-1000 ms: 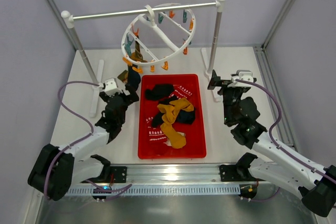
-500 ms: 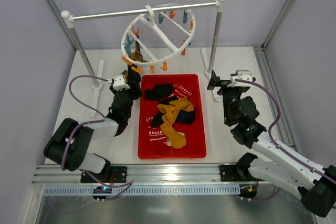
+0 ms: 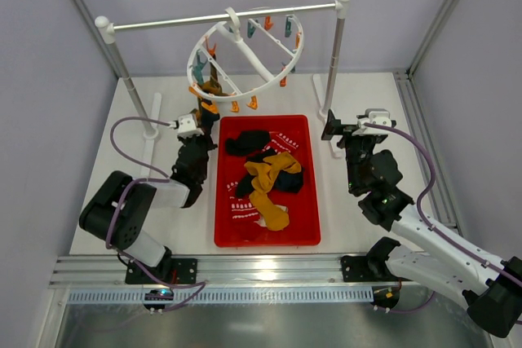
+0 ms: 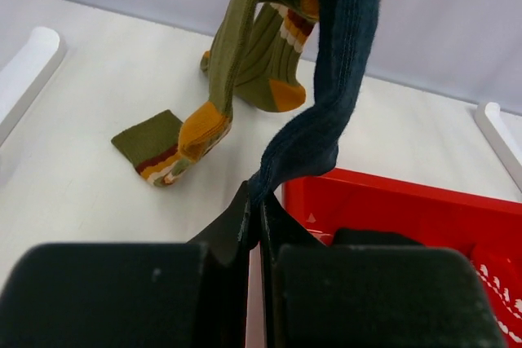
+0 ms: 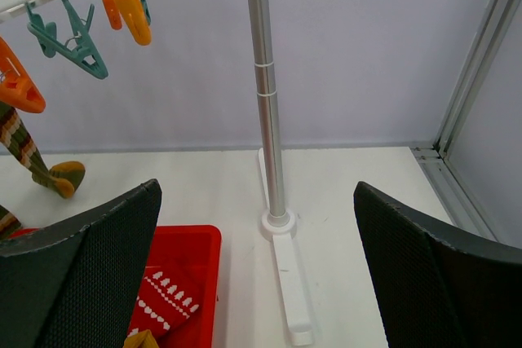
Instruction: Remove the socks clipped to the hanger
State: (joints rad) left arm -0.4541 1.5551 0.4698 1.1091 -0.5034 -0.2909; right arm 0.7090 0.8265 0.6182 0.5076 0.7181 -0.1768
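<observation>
The navy sock is soft ribbed knit cloth, slightly fuzzy. The olive sock beside it is ribbed knit too. The red tray is smooth glossy plastic, and the desk is matt white. The pole is brushed metal, and the clips are smooth plastic.

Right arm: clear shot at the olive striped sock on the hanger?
Probably not. The olive sock hangs on the far left of the hanger, and the left gripper, shut on the navy sock beside it, crowds that spot.
</observation>
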